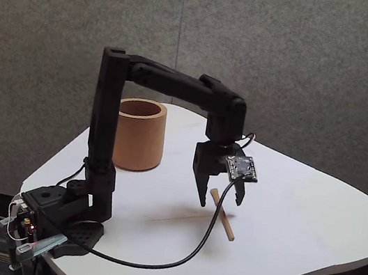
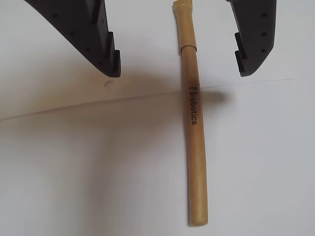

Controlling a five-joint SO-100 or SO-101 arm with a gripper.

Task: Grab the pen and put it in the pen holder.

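Observation:
The pen [image 1: 221,216] [image 2: 193,128] is a thin tan stick with black lettering, lying flat on the white table. My black gripper [image 1: 221,204] [image 2: 179,73] hangs open just above it, one finger on each side of the pen's upper end, touching nothing. The pen holder [image 1: 139,134], a wide orange-brown cup, stands upright behind the arm, to the left of the gripper in the fixed view.
The white table [image 1: 296,227] has rounded edges, with bare room to the right of the pen. A black cable [image 1: 178,258] loops from the gripper across the table's front to the arm's base [image 1: 61,219] at the left front corner. A grey wall stands behind.

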